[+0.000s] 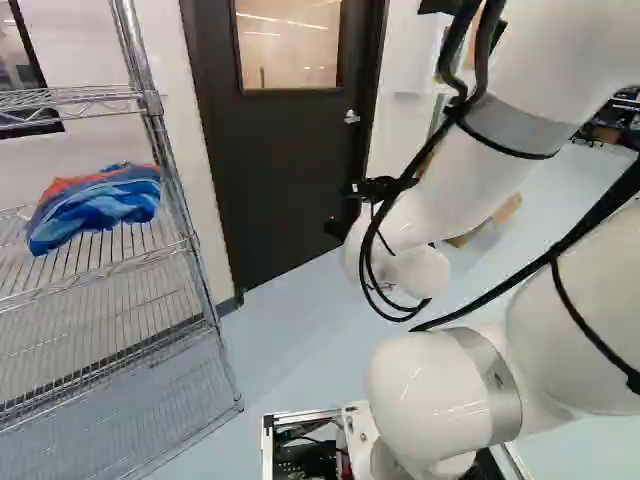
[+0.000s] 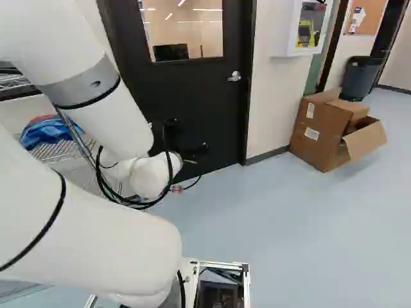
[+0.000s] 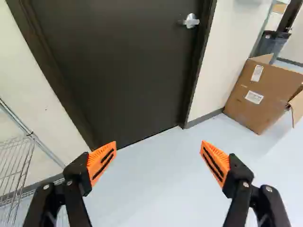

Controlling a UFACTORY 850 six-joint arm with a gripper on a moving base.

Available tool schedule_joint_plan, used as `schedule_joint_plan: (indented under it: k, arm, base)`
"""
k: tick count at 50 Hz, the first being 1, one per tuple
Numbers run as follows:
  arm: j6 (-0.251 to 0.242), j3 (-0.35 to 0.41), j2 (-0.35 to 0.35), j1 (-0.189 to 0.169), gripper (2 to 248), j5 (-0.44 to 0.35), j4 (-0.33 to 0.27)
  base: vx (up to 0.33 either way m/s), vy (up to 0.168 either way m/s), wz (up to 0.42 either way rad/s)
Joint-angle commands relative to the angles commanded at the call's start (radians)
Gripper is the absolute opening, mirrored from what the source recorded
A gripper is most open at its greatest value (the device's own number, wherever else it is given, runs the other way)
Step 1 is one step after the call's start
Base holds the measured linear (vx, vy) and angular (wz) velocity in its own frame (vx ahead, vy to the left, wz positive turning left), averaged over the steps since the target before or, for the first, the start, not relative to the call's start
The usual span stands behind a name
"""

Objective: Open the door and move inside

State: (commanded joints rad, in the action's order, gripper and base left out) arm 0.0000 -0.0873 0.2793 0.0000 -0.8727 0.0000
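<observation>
The gripper (image 2: 186, 154) shows small and dark in front of the lower part of the door in the right base view. In the wrist view the gripper (image 3: 158, 158) is open, its orange pads wide apart with nothing between them. The dark door (image 2: 192, 90) with a window is shut in its frame. Its silver handle (image 2: 235, 76) sits near the frame's right side in the right base view; the wrist view shows the same handle (image 3: 191, 21) well ahead of the gripper, which does not touch it.
A wire shelf rack (image 1: 100, 265) bearing a blue and orange cloth (image 1: 98, 207) stands left of the door. Right of the door in the right base view are an open cardboard box (image 2: 327, 131), a white wall cabinet (image 2: 289, 29) and a dark bin (image 2: 361, 77).
</observation>
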Motion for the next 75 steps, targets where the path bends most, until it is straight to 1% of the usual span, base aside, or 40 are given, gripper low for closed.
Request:
schedule_joint_plan:
  k: [53, 75]
  arm:
    - [0.0, 0.0, 0.0, 0.0, 247, 0.0, 0.0]
    - [0.0, 0.0, 0.0, 0.0, 247, 0.0, 0.0]
  base:
    - [0.002, -0.004, -0.015]
    - [0.066, -0.009, 0.011]
